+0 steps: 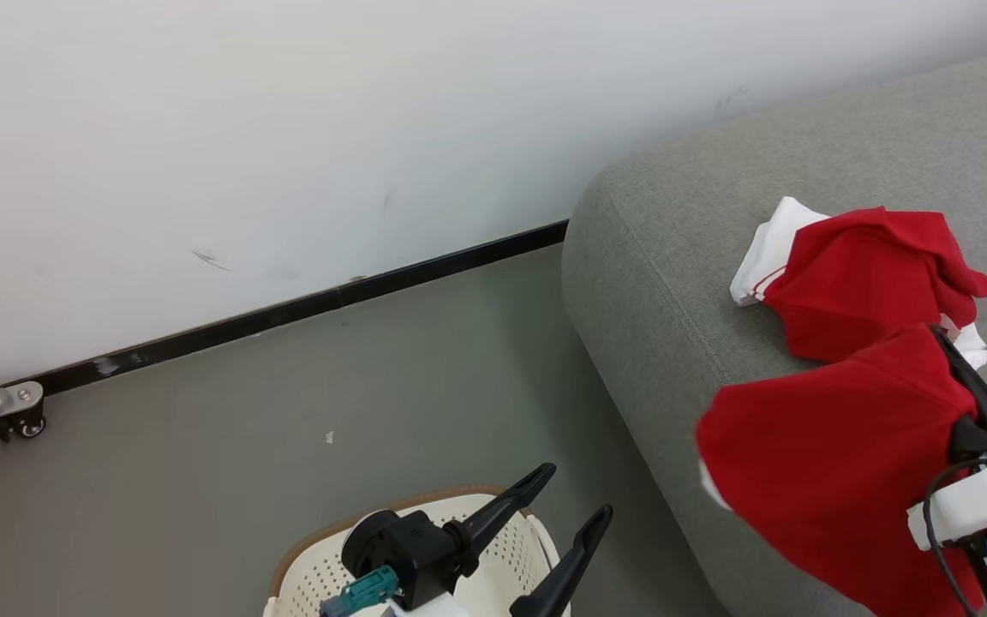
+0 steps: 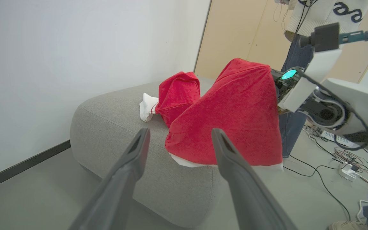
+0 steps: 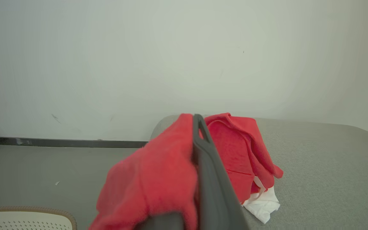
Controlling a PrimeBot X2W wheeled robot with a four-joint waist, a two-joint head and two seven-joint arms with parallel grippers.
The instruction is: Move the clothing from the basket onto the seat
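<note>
Seat (image 1: pixel 673 257): big grey woven cushion, rounded corner, stitched seam, on floor by wall. Crumpled garment (image 1: pixel 866 274): red w/ white panel & red stripe trim, lying bunched on seat top. Second garment (image 1: pixel 828 463): red, white hem at btm, pinched in right hand (image 1: pixel 943 338), hanging over seat's front edge; hem poss. brushing cushion, hard to tell. Basket (image 1: pixel 309 574): cream, perforated, brown rim, upright on floor, near seat.

red clothing (image 1: pixel 866 283) pieces: 2 | cream basket (image 1: pixel 309 578): 1 | grey seat (image 1: pixel 673 257): 1
</note>
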